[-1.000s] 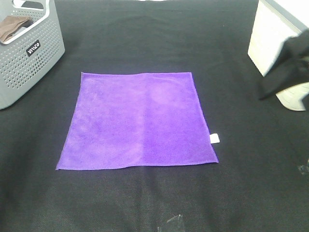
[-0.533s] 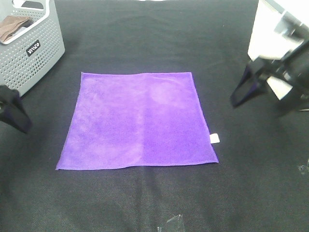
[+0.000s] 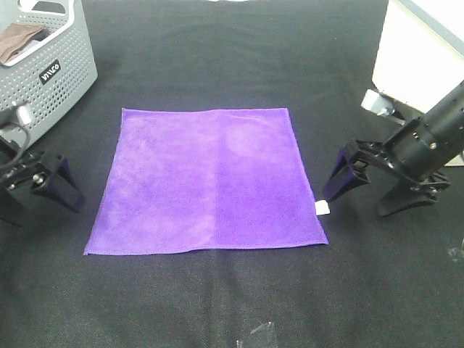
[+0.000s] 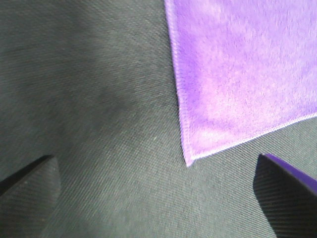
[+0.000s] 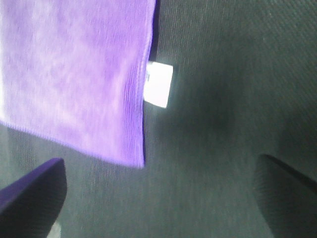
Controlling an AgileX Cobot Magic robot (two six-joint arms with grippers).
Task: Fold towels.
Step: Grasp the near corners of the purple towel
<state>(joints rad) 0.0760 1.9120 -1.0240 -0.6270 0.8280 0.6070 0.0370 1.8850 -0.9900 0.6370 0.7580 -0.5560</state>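
Note:
The purple towel (image 3: 206, 181) lies flat and unfolded on the black table, with its white tag (image 3: 322, 208) at the right edge near the front corner. My left gripper (image 3: 36, 197) is open and empty, low over the table just left of the towel's front left part. In the left wrist view the towel's corner (image 4: 188, 159) lies between the open fingers (image 4: 290, 191). My right gripper (image 3: 370, 190) is open and empty, just right of the tag. In the right wrist view the towel's corner (image 5: 133, 153) and the tag (image 5: 158, 84) lie between the fingers (image 5: 32, 196).
A grey perforated basket (image 3: 54, 87) with a brown cloth (image 3: 18, 40) in it stands at the back left. A white box (image 3: 409, 51) stands at the back right. A small clear plastic piece (image 3: 257, 335) lies at the front edge.
Both arms have come in toward the towel. The left gripper moved right toward the towel's left edge; the right gripper moved down and left, next to the tag. The towel has not moved.

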